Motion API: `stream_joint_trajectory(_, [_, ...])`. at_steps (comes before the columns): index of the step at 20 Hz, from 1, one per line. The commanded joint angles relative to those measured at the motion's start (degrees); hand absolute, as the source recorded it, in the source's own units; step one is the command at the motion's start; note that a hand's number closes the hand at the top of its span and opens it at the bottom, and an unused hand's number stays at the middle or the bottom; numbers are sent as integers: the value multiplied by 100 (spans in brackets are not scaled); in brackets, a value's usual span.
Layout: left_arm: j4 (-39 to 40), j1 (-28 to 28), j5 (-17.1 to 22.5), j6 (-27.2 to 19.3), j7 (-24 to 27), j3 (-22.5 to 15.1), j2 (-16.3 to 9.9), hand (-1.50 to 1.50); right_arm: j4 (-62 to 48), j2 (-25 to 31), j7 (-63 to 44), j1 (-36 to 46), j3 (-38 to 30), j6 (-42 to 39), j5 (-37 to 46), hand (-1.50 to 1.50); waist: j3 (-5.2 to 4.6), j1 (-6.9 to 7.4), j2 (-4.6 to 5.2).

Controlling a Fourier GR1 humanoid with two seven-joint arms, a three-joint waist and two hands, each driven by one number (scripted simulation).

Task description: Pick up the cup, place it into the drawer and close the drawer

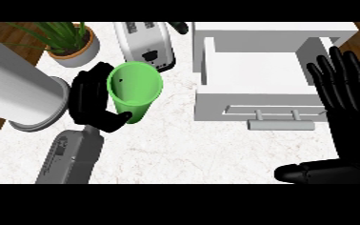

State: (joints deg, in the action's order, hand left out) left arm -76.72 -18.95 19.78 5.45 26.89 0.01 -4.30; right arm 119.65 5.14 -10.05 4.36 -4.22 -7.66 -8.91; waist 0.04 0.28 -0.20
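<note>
Cup [134,89]: green, open mouth up and tilted a little toward the viewer; inside shows nothing but a dark speck on the wall. It sits at centre-left of the counter [197,152], just in front of the toaster and well left of the drawer. Whether its base rests on the marble or is already lifted cannot be told from above.

Left hand [90,100]: black, wrapped round the cup from its left side, fingers curled behind the wall and thumb hooked under the lower front. A side grasp of this kind leaves the mouth free and the cup upright for carrying, which suits a drop into a box from above.

Drawer [256,76]: white, pulled fully out toward the robot, tray bare, grey bar handle [283,124] on its front face. Standing open, it is ready to receive the cup; closing would follow by pushing that front.

Right hand [337,95]: fingers straight and spread, upright at the right edge, overlapping the drawer's right wall and front; resting, holding nothing. By judgement it is well placed to shut the drawer later.

Other items: toaster [149,45], chrome, at rear; potted plant [70,43], rear left; a large white-and-grey cylinder [28,97] lying left, just beside the left hand.

Stage, by judgement: grasp made, transfer to the right not yet done.
</note>
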Motion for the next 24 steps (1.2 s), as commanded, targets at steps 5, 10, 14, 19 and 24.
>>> stream_joint_trajectory(5, [106, -1261, -361, -690, -711, -111, 253, 150, -204, 38, -118, 310, 61, 21, 69, -150, -4, -58, 28])
stream_joint_trajectory(10, [-376, -2023, -594, -1609, -1810, -364, 425, 150, 14, -2, 173, -124, 41, -142, -2, -150, -1, -74, 15])
stream_joint_trajectory(14, [267, -2651, -812, -1664, -1689, -197, 428, 150, 107, -102, -225, 177, 169, 192, 166, -150, -4, -75, 22])
stream_joint_trajectory(19, [907, -3384, -800, -1587, -1967, -41, 386, 150, 31, -77, 367, -433, -7, -216, -85, -150, -1, -111, 28])
stream_joint_trajectory(24, [2084, -3795, -564, -2111, -1327, -625, 429, 150, -95, 2, 156, 24, -14, -93, 5, -150, -2, -188, 49])
